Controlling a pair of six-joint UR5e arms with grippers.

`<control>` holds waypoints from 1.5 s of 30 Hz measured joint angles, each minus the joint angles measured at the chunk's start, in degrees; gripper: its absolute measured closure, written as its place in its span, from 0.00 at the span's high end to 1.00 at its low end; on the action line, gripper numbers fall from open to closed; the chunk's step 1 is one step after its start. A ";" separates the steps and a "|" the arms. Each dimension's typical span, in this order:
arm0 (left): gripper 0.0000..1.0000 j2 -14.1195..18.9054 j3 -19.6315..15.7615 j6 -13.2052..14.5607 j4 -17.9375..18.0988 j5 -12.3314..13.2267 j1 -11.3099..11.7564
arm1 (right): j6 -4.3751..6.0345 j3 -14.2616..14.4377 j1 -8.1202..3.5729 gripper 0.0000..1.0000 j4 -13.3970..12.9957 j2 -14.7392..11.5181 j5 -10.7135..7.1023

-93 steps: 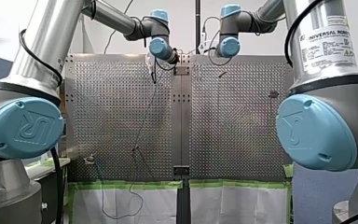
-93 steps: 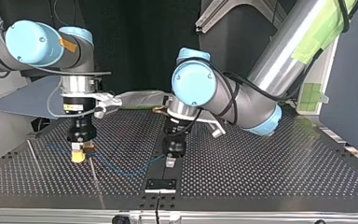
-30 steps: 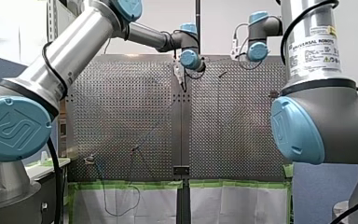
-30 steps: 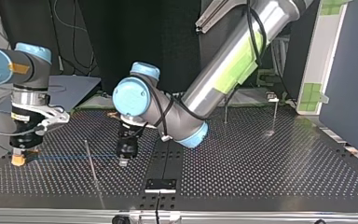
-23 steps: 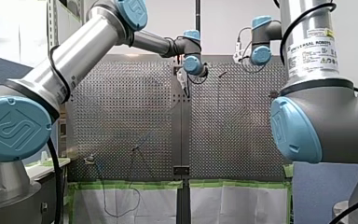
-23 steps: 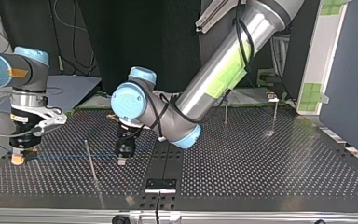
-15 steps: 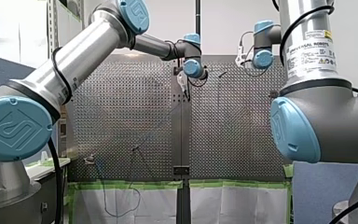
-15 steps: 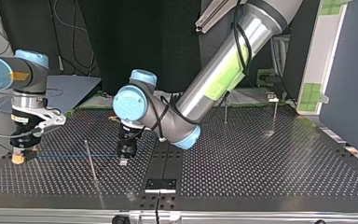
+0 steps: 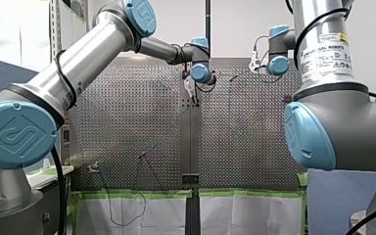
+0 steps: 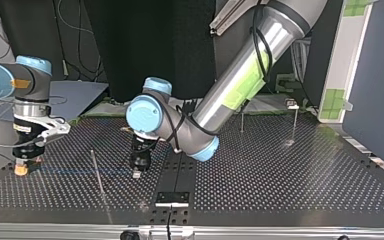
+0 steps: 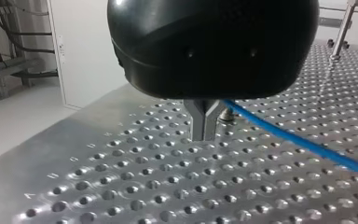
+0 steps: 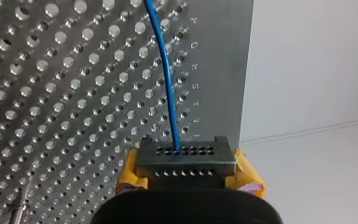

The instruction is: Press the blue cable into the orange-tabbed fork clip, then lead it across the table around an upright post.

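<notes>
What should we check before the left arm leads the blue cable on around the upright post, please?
1. My right gripper shut on the blue cable: ok.
2. My left gripper shut on the blue cable: ok.
3. No slack in the blue cable between the two grippers: ok, it runs straight in the top view.
4. Side of the upright post on which the blue cable passes: cannot tell.
5. Seating of the blue cable in the orange-tabbed fork clip: cannot tell; the clip is not clearly visible.
</notes>
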 joint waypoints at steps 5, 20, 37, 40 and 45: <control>0.00 0.02 -1.99 -0.44 1.03 0.52 0.10 | 0.17 0.07 0.26 0.00 0.07 0.13 -0.24; 0.45 0.04 -3.10 -0.88 1.92 2.17 0.35 | 0.24 2.66 0.54 0.00 -1.47 0.45 0.08; 0.84 0.05 -3.62 -0.84 0.79 5.32 0.52 | 0.32 6.12 1.41 0.00 -4.32 6.02 0.02; 1.00 0.05 -3.63 -0.89 0.73 5.27 0.59 | 0.30 6.54 1.51 0.00 -5.03 6.82 -0.06; 1.00 0.05 -3.63 -1.10 0.45 5.14 0.63 | 0.15 7.27 1.79 0.00 -5.71 8.17 -0.01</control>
